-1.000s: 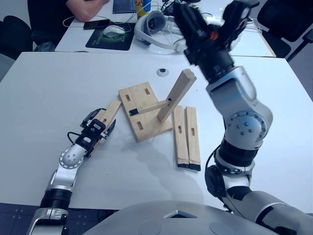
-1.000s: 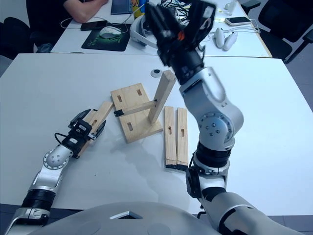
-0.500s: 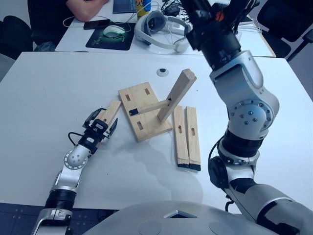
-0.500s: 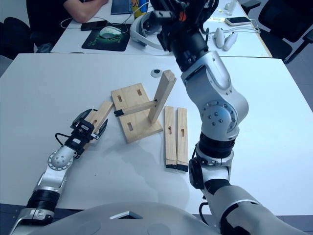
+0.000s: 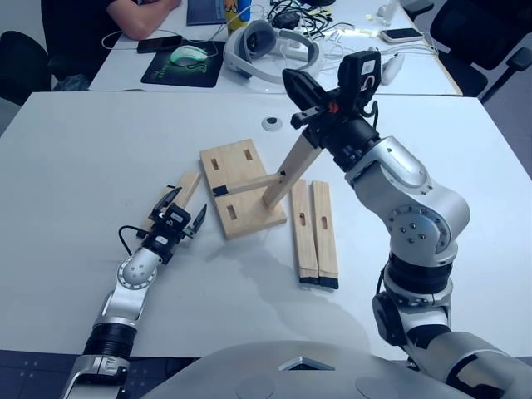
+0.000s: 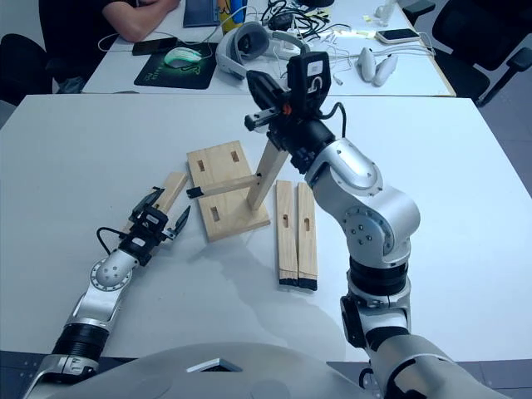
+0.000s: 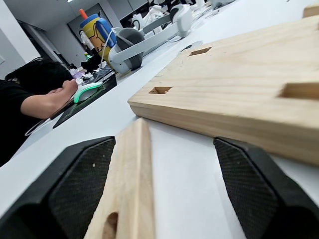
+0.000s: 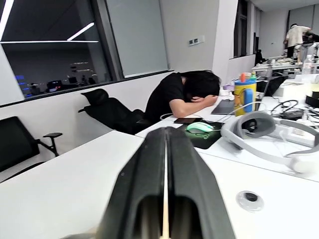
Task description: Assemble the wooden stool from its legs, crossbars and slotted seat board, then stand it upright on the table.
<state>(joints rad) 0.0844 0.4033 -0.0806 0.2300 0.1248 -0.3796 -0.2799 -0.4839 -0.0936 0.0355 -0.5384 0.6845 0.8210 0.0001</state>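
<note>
Evidently assembly is sitting early: one leg point(image 5: 293, 166) is leaning up from the seat board point(image 5: 241, 199) with a crossbar point(image 5: 249, 183) jutting sideways, two more legs point(image 5: 314, 234) lying beside it. The right gripper point(image 5: 295, 86), fingers pressed together on nothing, is hovering above that leg's top. The left gripper point(image 5: 183, 208) is gaping wide with one finger over a loose leg point(image 5: 189, 183), unclamped; next it seems to need closing and carrying to a slot point(image 5: 232, 214) standing empty

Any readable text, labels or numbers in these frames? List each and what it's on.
None is legible.
Green marks on the mouse pad: too small to read.
Coloured print on the cup: blurred, unreadable.
The seat board and the loose legs: bare wood, no markings visible.
</note>
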